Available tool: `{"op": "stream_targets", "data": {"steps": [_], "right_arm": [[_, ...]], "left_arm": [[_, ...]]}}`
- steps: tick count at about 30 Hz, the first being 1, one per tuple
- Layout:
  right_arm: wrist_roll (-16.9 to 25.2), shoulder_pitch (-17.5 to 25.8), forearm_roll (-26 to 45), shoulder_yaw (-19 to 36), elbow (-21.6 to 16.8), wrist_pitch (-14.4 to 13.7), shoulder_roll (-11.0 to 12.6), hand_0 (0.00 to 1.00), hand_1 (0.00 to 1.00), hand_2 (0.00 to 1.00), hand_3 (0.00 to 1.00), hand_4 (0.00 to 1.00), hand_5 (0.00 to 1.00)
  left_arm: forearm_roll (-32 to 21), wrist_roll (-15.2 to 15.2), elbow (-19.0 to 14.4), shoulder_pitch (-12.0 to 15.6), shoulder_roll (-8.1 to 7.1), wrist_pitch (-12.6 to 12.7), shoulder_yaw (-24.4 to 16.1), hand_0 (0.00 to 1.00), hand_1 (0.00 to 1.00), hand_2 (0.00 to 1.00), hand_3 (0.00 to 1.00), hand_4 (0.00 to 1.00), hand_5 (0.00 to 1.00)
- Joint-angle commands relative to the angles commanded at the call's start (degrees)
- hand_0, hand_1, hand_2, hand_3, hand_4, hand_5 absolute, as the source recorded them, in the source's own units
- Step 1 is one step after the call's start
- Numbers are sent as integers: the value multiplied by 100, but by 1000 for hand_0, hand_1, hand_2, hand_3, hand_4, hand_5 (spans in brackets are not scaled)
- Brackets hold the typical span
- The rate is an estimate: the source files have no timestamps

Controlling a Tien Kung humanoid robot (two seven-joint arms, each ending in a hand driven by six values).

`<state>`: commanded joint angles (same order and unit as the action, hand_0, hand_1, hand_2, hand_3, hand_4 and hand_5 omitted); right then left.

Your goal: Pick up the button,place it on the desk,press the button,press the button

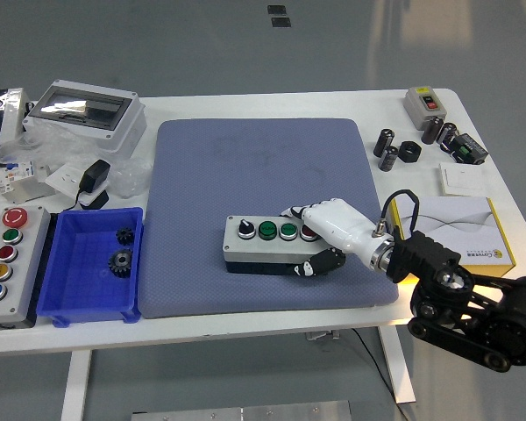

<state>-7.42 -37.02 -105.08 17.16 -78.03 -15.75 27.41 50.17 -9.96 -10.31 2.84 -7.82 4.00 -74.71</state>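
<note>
The button box point(267, 245) lies flat on the blue mat point(265, 210), near the mat's front edge and a little right of the middle. On its grey top sit a black knob, two green buttons and a red one at the right end. The right hand point(326, 235) has that right end in its grip: white fingers point(309, 216) curl over the top by the red button, and the dark thumb presses the box's front side, so the hand is closed on it. Its black arm comes in from the lower right corner.

Left of the mat stands a blue bin point(89, 265) with two dark gears point(120, 260) in it. Beside that, at the tabletop's point(245, 103) left edge, is a second box point(3, 261) with red, green, yellow and blue buttons. Further back on the left are a grey enclosure point(86, 112) with a clear lid and a black adapter point(94, 179). On the right side lie a yellow-edged booklet point(460, 226), a small switch box point(423, 103) and some black cylinders point(388, 147).
</note>
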Motion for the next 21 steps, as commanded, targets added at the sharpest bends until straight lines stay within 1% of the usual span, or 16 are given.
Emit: {"op": "stream_targets", "data": {"steps": [2, 3, 8, 9, 14, 15, 20, 21], "right_arm": [[-2, -1, 15, 0, 3, 4, 4, 390, 468, 501, 581, 355, 2], [-1, -1, 27, 0, 2, 7, 7, 483, 594, 595, 636, 275, 64], [17, 0, 108, -2, -11, 24, 26, 483, 594, 595, 636, 275, 64], [21, 0, 126, 0, -15, 29, 31, 813, 797, 798, 815, 397, 98], [43, -3, 217, 10, -47, 54, 52, 813, 797, 798, 815, 397, 98], [44, -4, 231, 9, -51, 58, 56, 932, 872, 871, 911, 492, 82], [27, 7, 223, 13, -67, 56, 76, 932, 872, 871, 911, 492, 82], [26, 10, 227, 14, -73, 58, 81, 962, 896, 884, 938, 523, 78]], "left_arm": [[4, -2, 0, 0, -1, 1, -2, 655, 630, 620, 716, 816, 257], [6, -2, 0, 0, -2, 0, -3, 656, 630, 620, 715, 815, 256], [9, -2, 0, 0, 0, 0, -4, 656, 630, 620, 715, 815, 256], [9, 0, 0, 0, 0, 0, -4, 656, 630, 620, 717, 815, 257], [7, 3, 0, 3, 1, -1, -1, 656, 630, 620, 717, 815, 257], [6, 3, 0, 3, 2, -1, 0, 656, 630, 620, 716, 814, 257], [10, 3, 0, 4, 3, 0, -4, 656, 630, 620, 716, 814, 257], [12, 3, 0, 5, 2, 0, -6, 656, 630, 620, 717, 815, 257]]}}
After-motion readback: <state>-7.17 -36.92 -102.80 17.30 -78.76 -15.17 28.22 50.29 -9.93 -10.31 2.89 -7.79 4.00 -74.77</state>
